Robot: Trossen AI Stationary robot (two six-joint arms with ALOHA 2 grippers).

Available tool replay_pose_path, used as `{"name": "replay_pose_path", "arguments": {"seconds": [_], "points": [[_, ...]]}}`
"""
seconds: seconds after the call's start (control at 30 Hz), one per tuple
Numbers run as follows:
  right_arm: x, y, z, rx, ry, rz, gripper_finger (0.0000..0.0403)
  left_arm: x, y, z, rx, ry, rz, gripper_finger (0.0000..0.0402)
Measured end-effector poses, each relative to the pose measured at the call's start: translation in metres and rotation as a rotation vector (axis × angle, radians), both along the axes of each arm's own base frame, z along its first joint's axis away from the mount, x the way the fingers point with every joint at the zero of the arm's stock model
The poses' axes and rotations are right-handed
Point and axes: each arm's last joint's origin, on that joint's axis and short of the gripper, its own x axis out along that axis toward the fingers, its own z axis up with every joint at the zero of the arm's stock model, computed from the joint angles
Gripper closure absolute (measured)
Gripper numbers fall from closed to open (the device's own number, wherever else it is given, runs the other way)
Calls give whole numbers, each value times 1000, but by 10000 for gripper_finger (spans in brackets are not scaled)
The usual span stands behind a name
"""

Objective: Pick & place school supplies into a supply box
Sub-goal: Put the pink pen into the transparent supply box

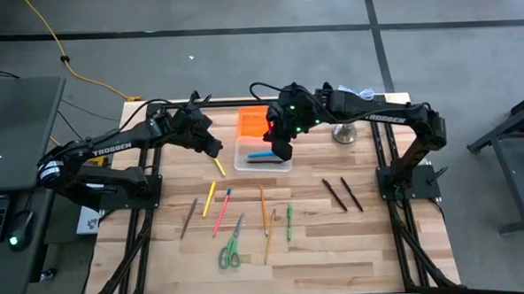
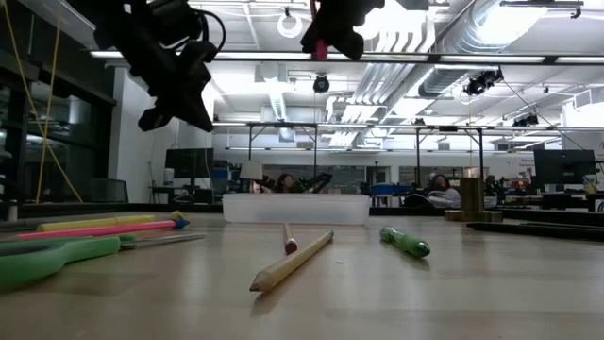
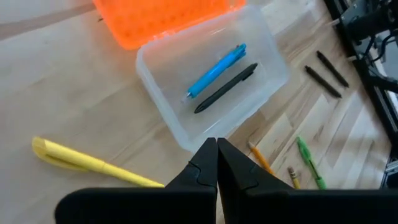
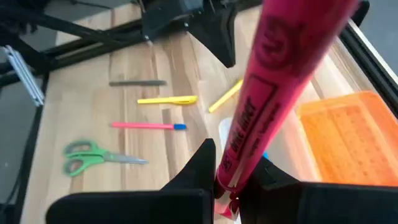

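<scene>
While my right hand (image 4: 225, 186) hangs high over the supply box (image 1: 263, 152), it pinches a pink highlighter (image 4: 273, 93) between its fingers, and that marker's long axis runs steeply up and down, so the barrel points almost straight at the clear tub beneath it. The box lies directly under this hand, at the far middle of the bench (image 1: 373, 248), its orange lid (image 1: 253, 122) flipped open toward the far edge; a blue pen (image 3: 216, 70) and a dark pen (image 3: 225, 88) already lie inside, side by side along the tub's length. As I judge it, the coming move turns on that mismatch: the marker stands upright while the tub wants it lying lengthwise, so I should lower and let it tip along the box rather than across it. My left hand (image 3: 216, 163) waits just to the left of the box with its fingers pressed together and empty, above a yellow highlighter (image 3: 93, 163). More pencils, a green pen (image 1: 289, 222) and green-handled scissors (image 1: 231, 248) lie nearer the front of the bench.
</scene>
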Motion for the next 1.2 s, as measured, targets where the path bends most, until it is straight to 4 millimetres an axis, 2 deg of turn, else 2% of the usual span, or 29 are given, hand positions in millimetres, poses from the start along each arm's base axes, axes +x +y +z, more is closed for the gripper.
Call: {"name": "replay_pose_path", "arguments": {"seconds": [0.43, 0.73, 0.97, 1.2], "points": [[37, -9, -45, -28, 225, 74, 389, -7, -2, -7, 29, 123, -9, 369], [44, -12, -70, -49, 315, 81, 389, -9, 0, -7, 135, 173, 31, 369], [51, -14, -86, -63, 360, 93, 389, -11, -1, 5, 212, 98, 4, 369], [55, -19, -101, -53, 406, 96, 389, -30, -11, 29, 306, -17, -7, 369]]}}
